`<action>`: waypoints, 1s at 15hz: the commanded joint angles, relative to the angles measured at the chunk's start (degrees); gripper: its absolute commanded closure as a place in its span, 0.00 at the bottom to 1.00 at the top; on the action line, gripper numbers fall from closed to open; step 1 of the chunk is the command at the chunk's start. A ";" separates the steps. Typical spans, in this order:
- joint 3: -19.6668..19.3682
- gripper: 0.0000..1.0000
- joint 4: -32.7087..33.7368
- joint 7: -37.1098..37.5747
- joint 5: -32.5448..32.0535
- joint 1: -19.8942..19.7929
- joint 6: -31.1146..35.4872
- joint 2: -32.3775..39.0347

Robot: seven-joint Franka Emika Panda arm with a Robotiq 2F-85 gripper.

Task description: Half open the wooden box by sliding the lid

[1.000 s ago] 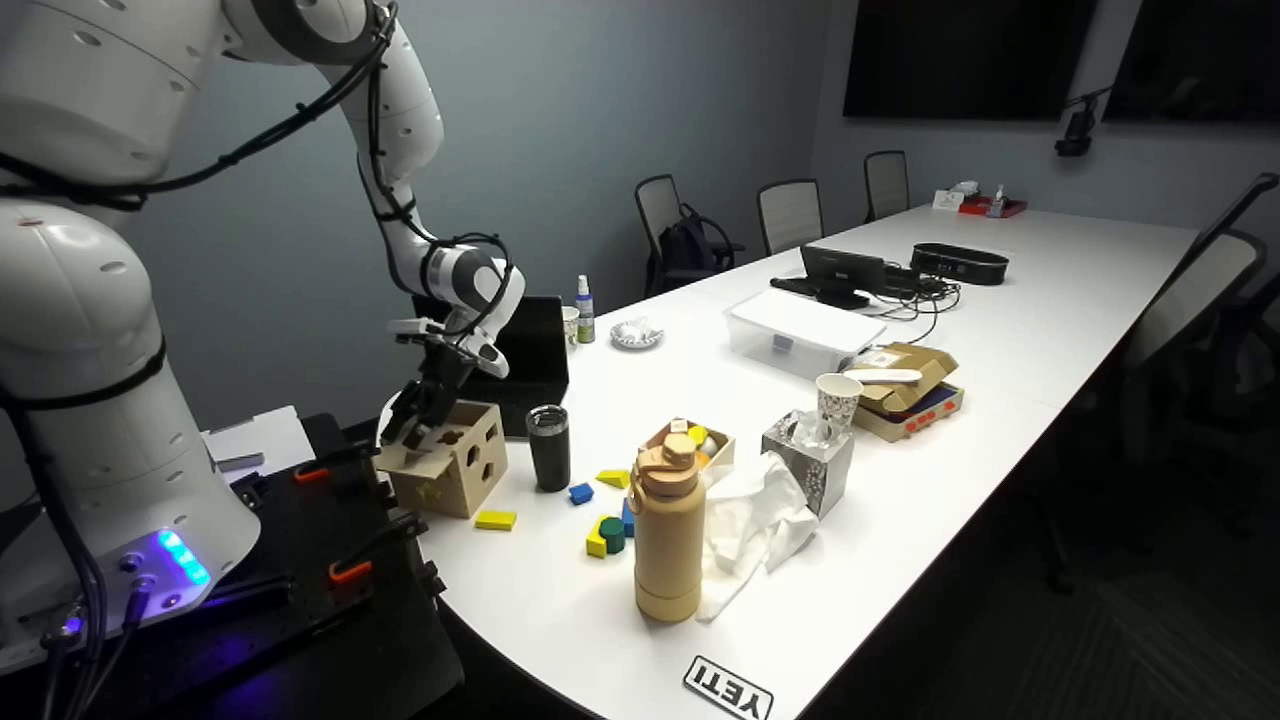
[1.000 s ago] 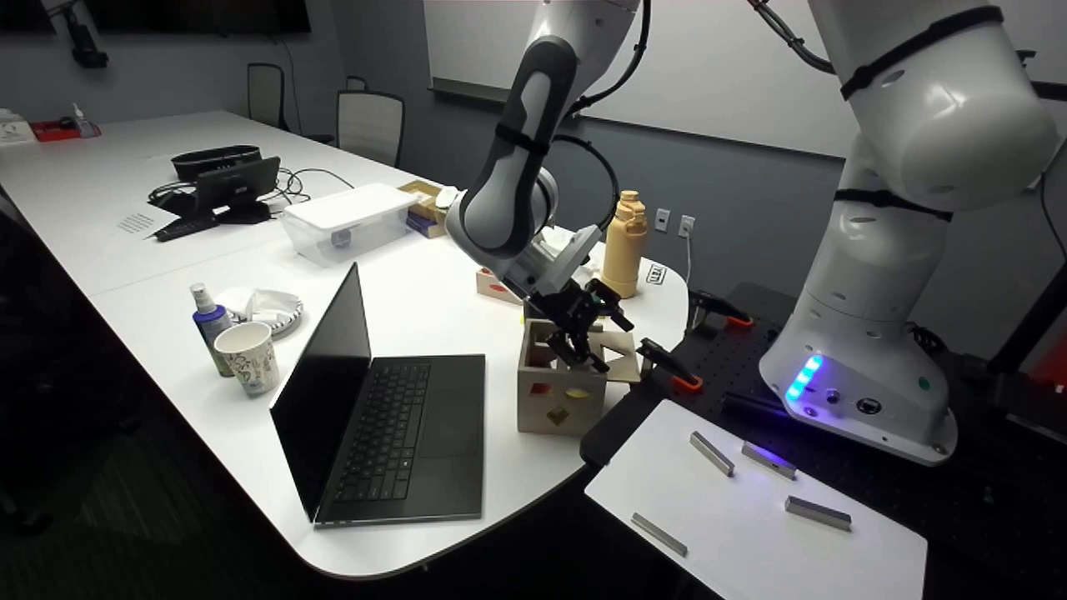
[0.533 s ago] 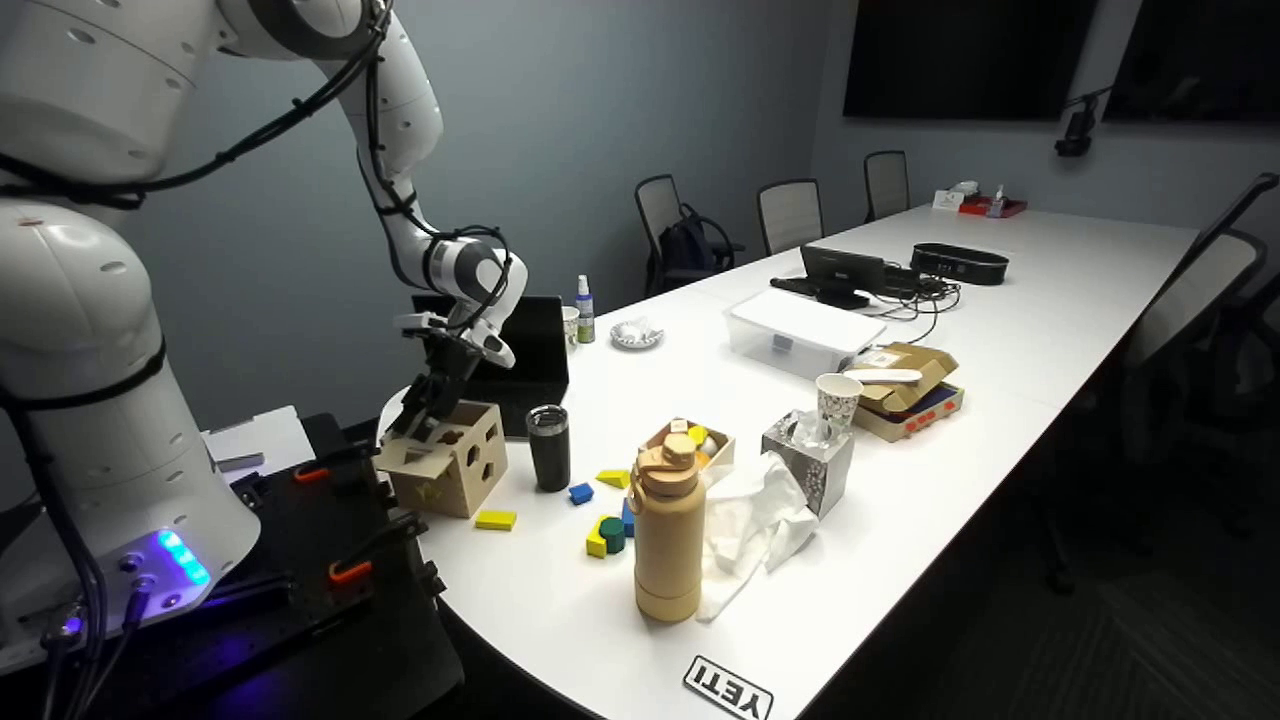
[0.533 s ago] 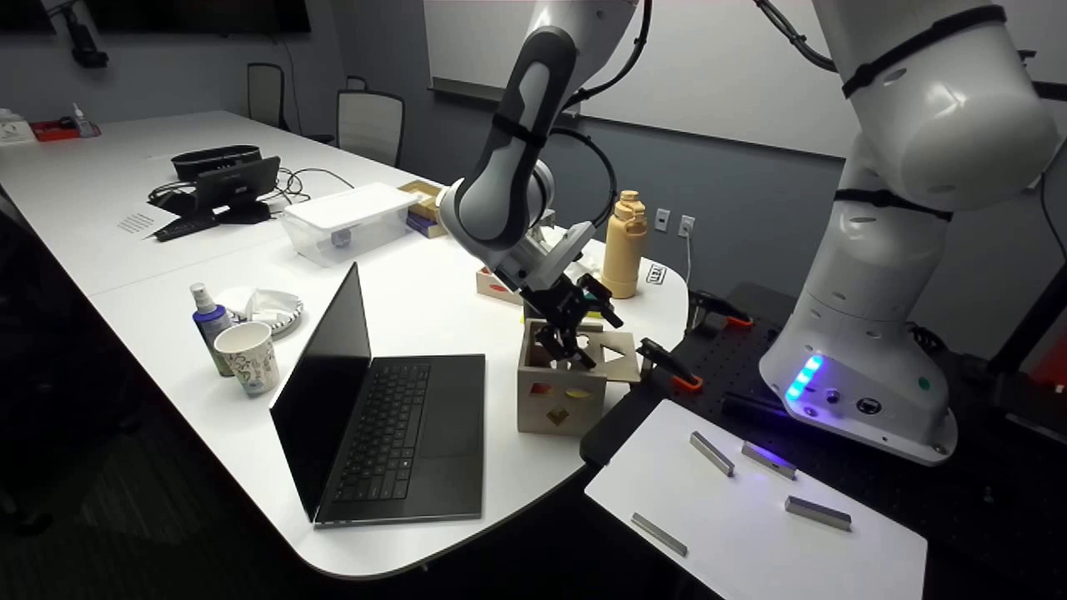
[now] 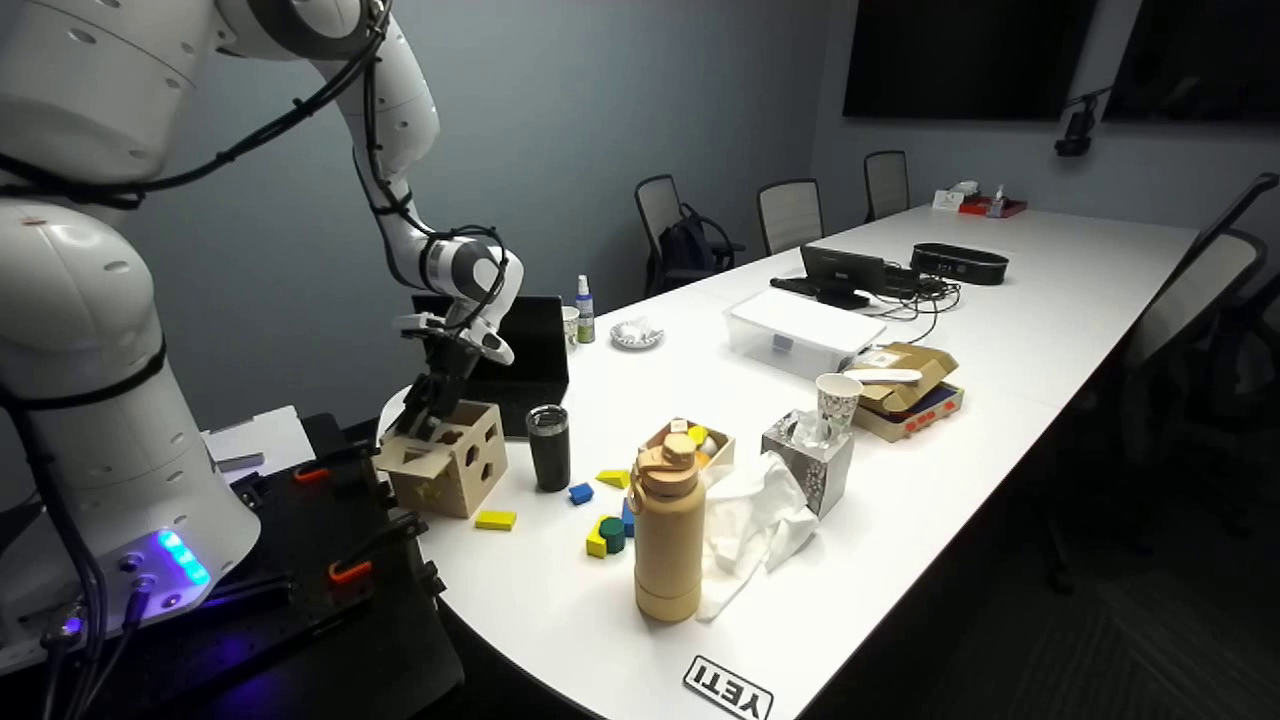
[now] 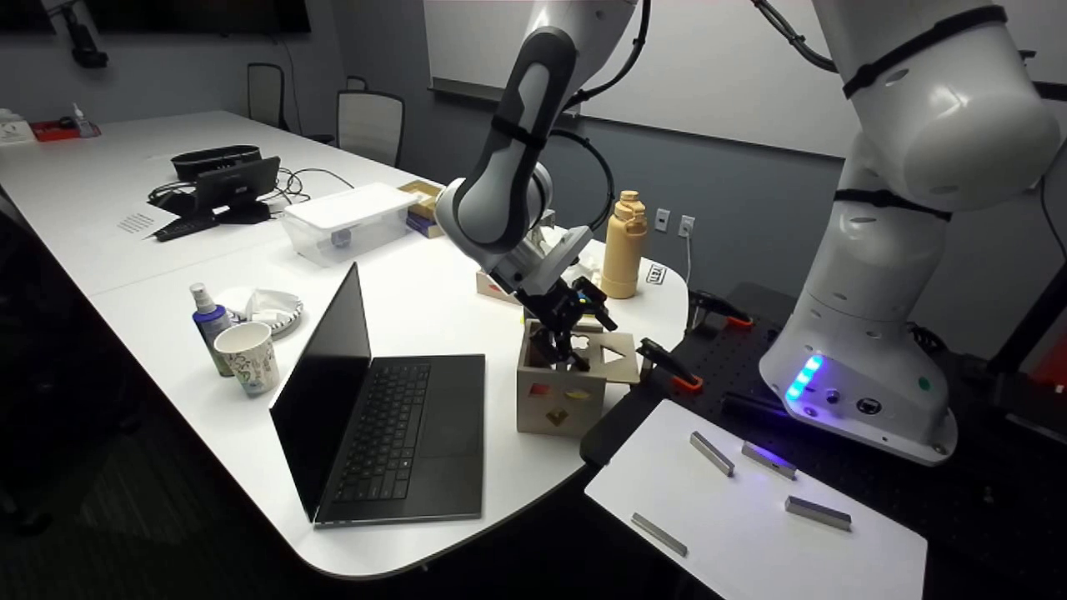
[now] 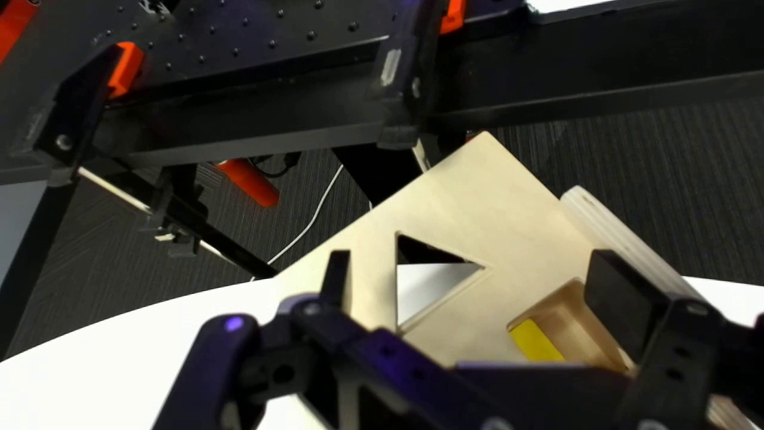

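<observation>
The lid juts partway out from the top of the wooden box, the pincer spread wide over it.
In an exterior view, the box stands on the white desk, just beside a black tumbler, a yellow block lying near by. In an exterior view, the lid overhangs the side facing the robot's base, leaving part of the box's top uncovered, and an open laptop sits near the box. In the wrist view, the pincer's fingers stand well apart over the lid; whether they touch it, I cannot tell. White desk and something dark show through the lid's triangular hole, and a yellow piece shows through its rectangular hole, inside the box.
</observation>
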 commanded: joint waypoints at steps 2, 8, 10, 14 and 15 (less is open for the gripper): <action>-0.13 0.00 -0.49 2.55 -1.39 1.36 -0.18 -0.23; -0.31 0.00 -1.48 2.64 -1.03 0.99 0.27 -0.50; -0.21 0.00 -2.51 3.16 -0.31 0.61 1.69 -2.58; 0.02 0.00 -3.99 3.03 0.36 -0.13 0.71 -8.43; 0.17 0.00 -4.27 2.52 0.79 -0.60 0.16 -10.12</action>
